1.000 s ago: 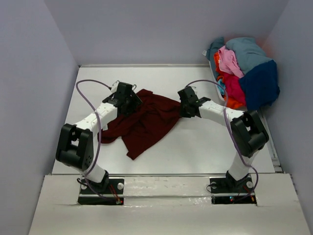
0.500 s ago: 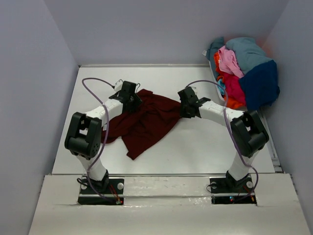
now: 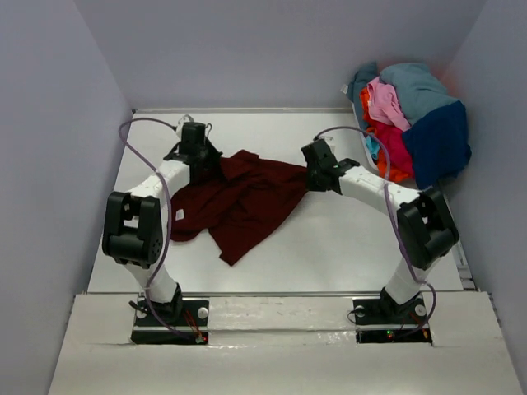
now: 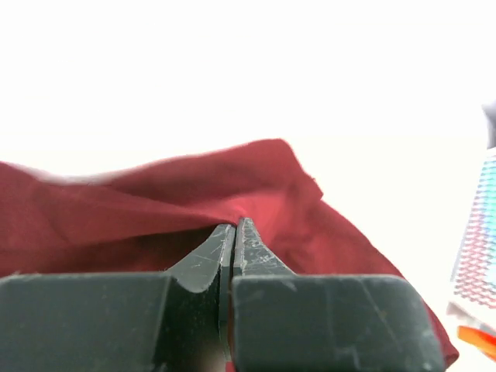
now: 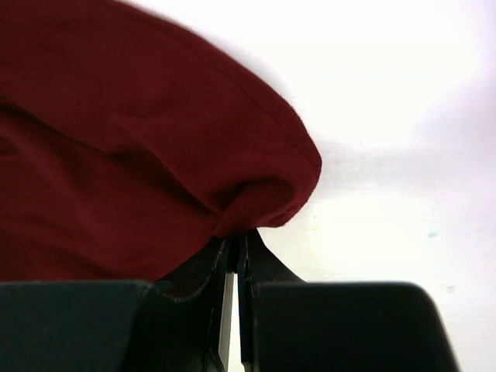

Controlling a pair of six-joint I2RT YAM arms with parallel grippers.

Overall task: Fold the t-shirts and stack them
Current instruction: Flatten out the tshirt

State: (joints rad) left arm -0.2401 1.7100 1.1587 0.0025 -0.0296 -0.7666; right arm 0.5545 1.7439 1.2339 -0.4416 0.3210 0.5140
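L gripper (image 4: 235, 229) pinching maroon tee (image 3: 247, 202), R gripper (image 5: 238, 242) too

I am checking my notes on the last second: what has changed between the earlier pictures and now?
The left tool moved farther away and leftward, then closed on the maroon shirt. The right tool barely shifted and stays shut on the shirt. The pile is unchanged.
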